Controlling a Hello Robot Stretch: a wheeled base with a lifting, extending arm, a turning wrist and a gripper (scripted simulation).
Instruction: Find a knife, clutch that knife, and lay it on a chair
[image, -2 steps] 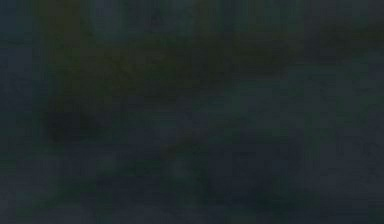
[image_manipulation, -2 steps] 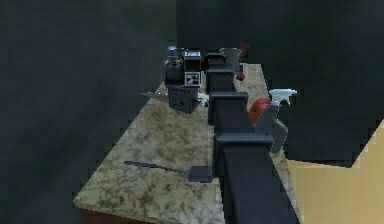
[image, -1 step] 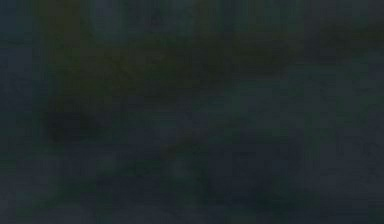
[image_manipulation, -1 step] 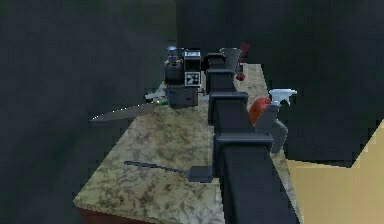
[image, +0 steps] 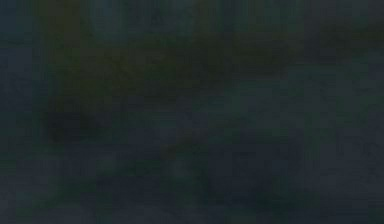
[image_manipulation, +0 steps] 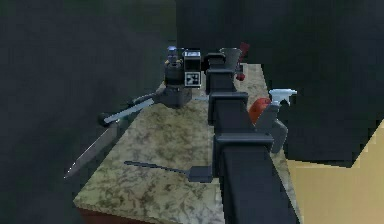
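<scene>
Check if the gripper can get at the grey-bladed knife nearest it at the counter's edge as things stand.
Probably yes. The gripper sits at one end of the knife jutting out past the counter's left edge, nothing standing between them; the spray bottle is across the arm. Whether it touches the knife I cannot tell.

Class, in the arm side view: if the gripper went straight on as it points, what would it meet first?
Probably the grey knife-like blade at the counter edge, just left of the gripper, which seems to point toward the view's left. Depth is unclear, so they may already touch.
</scene>
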